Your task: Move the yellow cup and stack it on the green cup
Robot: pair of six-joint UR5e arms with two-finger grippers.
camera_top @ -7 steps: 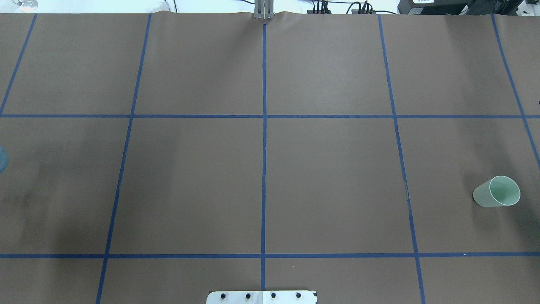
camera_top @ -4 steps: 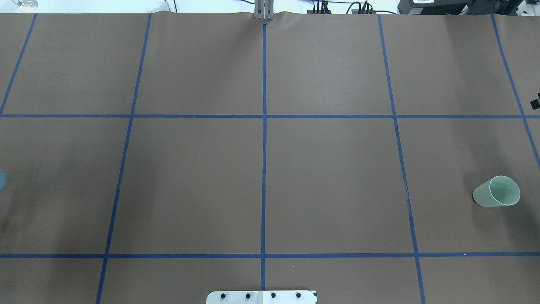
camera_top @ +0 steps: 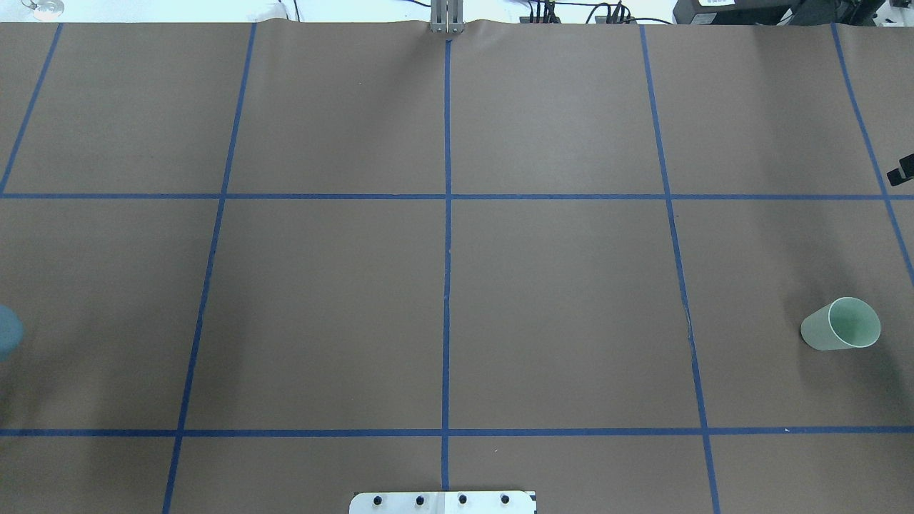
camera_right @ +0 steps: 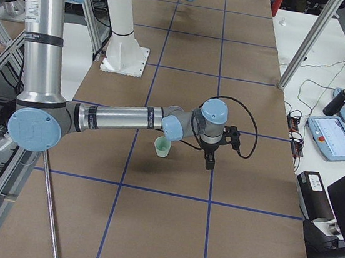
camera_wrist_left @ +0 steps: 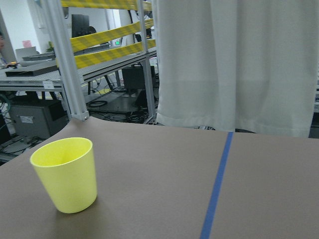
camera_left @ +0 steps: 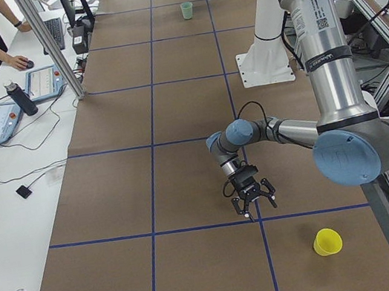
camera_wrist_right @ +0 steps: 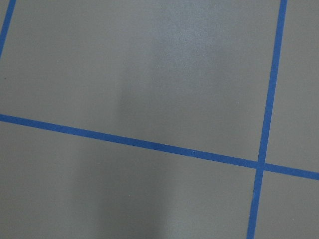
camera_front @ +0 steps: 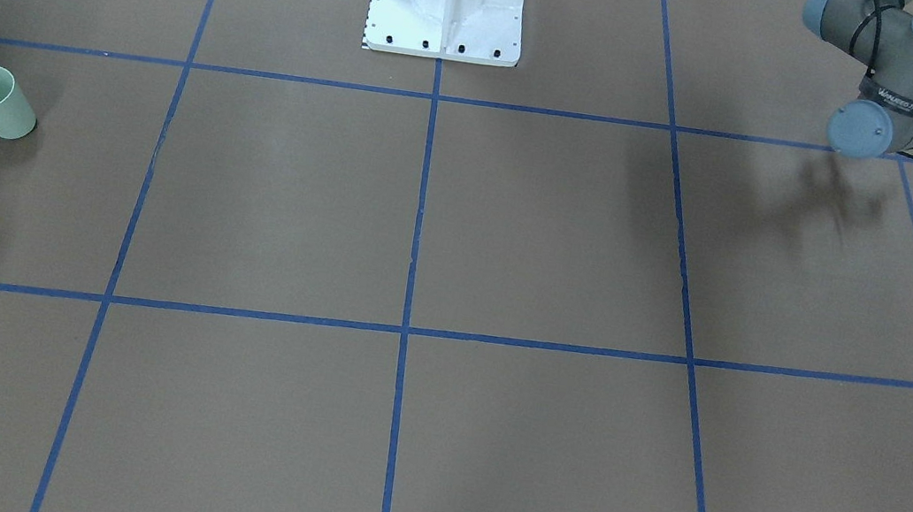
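Left arm's blue joint just slid down the overhead's left edge. Left gripper (camera_left: 254, 208), jaws spread and empty, is closing on the yellow cup (camera_left: 327, 241), bottom right in the side view. Green cup (camera_top: 842, 325) waits lower right overhead. Right gripper (camera_right: 209, 160): open, empty.

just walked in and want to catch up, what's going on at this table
The job is stacking a small bright yellow plastic cup onto a small pale mint-green plastic cup. Neither is held yet; both stand upright on the brown table, at opposite ends. The left gripper hangs low over the table near the yellow cup, fingers apparently open. The right gripper hangs near the green cup, not touching it; it is open.
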